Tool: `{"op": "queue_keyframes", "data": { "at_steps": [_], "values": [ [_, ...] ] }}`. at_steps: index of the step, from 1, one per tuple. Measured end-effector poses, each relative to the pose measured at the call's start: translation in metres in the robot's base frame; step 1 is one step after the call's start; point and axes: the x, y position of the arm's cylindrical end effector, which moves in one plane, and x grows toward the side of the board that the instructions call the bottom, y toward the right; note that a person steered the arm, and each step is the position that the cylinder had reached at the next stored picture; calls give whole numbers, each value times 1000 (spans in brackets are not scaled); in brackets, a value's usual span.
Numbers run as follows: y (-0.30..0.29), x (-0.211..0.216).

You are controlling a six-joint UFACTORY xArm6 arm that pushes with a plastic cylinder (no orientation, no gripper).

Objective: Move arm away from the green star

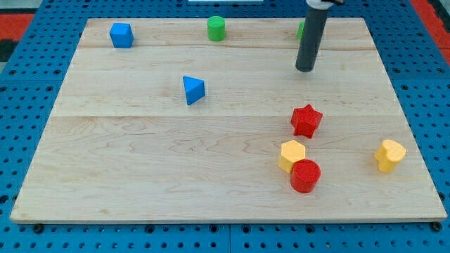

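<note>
No pincer is showing, so its state cannot be told: the arm is ending in a dark rod, and my tip [305,69] is resting on the wooden surface [140,161] toward the view's top right, touching no block.

Nearest the view's bottom, a red cylinder [305,176] is sitting against a yellow hexagon [292,154], the two touching. Well to their right, a yellow block [389,154] of rounded, unclear shape is lying near the surface's right edge. Just above the hexagon, a red star [306,120] is standing apart from it, directly below my tip with open wood between them.

Farther up and to the left, a blue triangle [193,90] is lying alone. Along the top edge, a blue cube [121,34] is sitting at the left and a green cylinder [216,28] near the middle. The green star [300,29] is peeking out from behind the rod at the top edge, mostly hidden, just above my tip.

A blue perforated board [21,70] is lying under the surface.
</note>
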Motion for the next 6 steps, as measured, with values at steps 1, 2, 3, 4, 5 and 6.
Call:
{"op": "queue_keyframes", "data": {
  "at_steps": [1, 2, 3, 4, 5, 6],
  "values": [
    [-14, 13],
    [-71, 18],
    [-116, 35],
    [-116, 38],
    [-116, 38],
    [-112, 38]
  ]
}}
